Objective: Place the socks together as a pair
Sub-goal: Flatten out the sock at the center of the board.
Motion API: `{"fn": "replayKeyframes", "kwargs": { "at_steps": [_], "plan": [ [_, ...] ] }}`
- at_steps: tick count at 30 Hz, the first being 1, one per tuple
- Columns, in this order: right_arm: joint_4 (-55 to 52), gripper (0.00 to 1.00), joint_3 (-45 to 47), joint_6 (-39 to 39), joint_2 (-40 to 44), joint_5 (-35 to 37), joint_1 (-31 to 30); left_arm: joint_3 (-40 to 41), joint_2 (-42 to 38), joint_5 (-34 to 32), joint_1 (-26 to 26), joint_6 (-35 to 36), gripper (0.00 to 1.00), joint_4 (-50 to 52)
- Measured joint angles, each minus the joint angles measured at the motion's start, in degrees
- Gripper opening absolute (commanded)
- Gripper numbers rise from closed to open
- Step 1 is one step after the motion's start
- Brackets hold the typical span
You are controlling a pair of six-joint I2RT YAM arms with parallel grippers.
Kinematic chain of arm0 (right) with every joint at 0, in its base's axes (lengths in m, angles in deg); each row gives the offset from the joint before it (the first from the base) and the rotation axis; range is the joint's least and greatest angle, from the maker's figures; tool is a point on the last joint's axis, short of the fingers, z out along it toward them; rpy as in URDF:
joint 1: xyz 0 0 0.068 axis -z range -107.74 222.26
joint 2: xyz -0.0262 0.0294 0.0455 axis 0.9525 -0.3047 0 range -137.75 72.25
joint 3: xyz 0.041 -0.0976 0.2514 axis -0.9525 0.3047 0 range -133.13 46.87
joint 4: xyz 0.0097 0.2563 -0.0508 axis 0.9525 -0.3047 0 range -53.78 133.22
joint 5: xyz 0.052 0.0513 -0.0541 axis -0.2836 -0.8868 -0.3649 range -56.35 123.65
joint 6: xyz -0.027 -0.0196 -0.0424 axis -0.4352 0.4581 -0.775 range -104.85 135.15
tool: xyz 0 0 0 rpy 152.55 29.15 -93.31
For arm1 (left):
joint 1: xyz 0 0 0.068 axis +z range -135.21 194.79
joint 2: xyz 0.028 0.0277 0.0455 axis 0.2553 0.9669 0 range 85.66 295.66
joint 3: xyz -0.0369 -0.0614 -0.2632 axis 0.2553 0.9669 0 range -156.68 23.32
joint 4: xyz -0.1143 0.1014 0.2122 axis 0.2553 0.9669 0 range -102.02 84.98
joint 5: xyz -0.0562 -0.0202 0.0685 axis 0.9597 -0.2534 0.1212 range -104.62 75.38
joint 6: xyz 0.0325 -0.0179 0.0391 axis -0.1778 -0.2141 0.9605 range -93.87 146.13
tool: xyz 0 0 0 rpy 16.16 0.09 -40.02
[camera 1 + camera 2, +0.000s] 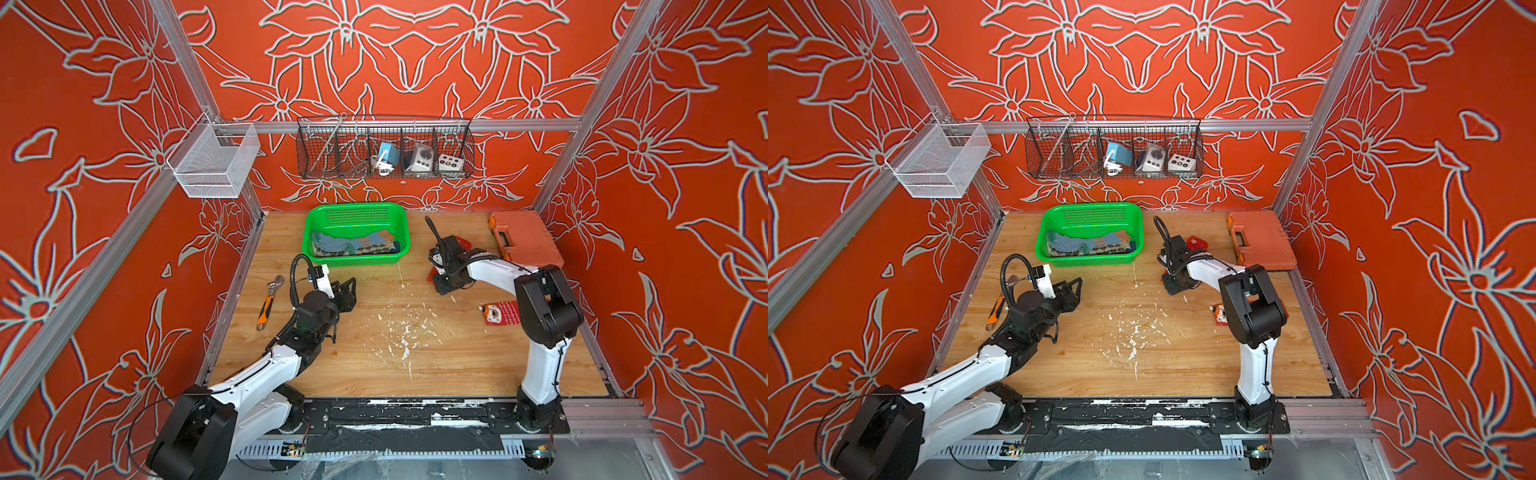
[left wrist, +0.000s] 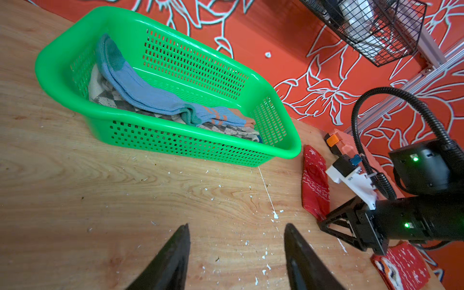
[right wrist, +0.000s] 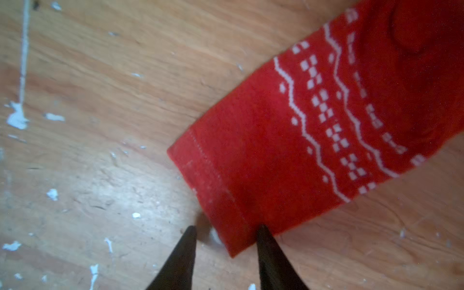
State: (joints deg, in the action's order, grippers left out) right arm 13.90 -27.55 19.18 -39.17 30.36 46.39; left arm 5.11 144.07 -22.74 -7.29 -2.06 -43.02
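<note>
The right arm (image 1: 490, 270) is covering most of a red sock (image 1: 463, 243) and part of a second sock (image 1: 500, 313). In the right wrist view the red sock (image 3: 276, 140) is running off-frame, blurred.

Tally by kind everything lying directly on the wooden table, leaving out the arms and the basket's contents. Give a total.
Red patterned socks: 2
Green basket: 1
Adjustable wrench: 1
Orange tool case: 1
Total: 5
</note>
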Motion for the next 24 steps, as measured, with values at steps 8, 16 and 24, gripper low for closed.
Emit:
{"fn": "replayKeyframes", "kwargs": {
  "at_steps": [8, 16, 24],
  "plan": [
    [-2.3, 0.00, -0.5, 1.4, 0.3, -1.3, -2.6, 0.0, 0.0, -0.5, 0.0, 0.1, 0.57, 0.0],
    [-5.1, 0.00, -1.4, 9.9, 13.7, -22.9, -8.4, 0.0, -0.1, -2.1, 0.0, 0.3, 0.56, 0.3],
    [1.6, 0.00, -1.5, 17.4, 23.0, -37.6, -7.2, 0.0, -1.4, -3.5, 0.0, 0.3, 0.56, 0.8]
  ]
}}
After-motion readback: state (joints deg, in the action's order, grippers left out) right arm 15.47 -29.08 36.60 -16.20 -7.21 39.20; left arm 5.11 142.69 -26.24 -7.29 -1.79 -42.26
